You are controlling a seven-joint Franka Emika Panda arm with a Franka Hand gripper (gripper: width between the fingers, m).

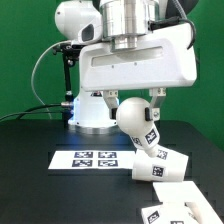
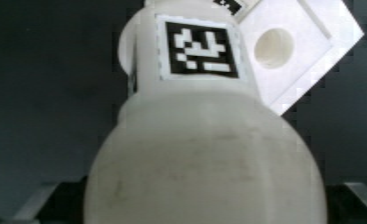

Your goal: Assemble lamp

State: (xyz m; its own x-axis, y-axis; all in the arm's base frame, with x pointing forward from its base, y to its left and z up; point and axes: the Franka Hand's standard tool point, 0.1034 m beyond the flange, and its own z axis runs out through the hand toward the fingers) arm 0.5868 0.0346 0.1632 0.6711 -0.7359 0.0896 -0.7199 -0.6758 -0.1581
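Gripper [image 1: 132, 102] jaws clamp bulb [image 1: 137, 125] by its round head, held tilted above base [image 2: 290, 60] towards near edge of table [image 1: 30, 175].

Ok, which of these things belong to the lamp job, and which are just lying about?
Belongs to the job:
- bulb, held in the pincer above the table
- shade, lying on its side
- base, flat on the table

Just lying about:
- marker board, flat on the black table
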